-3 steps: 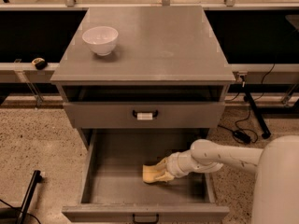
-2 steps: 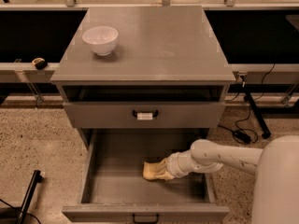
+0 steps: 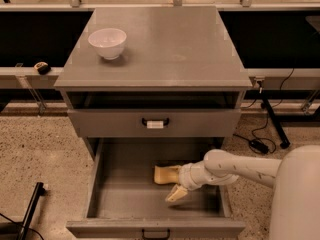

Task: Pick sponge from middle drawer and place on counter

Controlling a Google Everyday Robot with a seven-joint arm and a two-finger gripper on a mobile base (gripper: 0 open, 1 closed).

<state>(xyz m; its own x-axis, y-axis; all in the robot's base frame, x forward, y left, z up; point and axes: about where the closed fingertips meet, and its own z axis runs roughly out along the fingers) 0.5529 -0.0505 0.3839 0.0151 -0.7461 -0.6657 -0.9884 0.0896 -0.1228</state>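
The pale yellow sponge lies on the floor of the open drawer, near its centre. My gripper reaches into the drawer from the right, at the sponge's near edge. It looks open: one cream finger splays toward the drawer front beside the sponge, and the other finger is hidden. The counter is the grey top slab above.
A white bowl stands on the counter's left rear. A shut drawer front with a white-tagged handle sits above the open drawer. My white arm and base fill the lower right. Cables lie on the floor at right.
The gripper has turned and spread at the sponge. One finger now points toward the drawer front, and the sponge shows slightly farther back.
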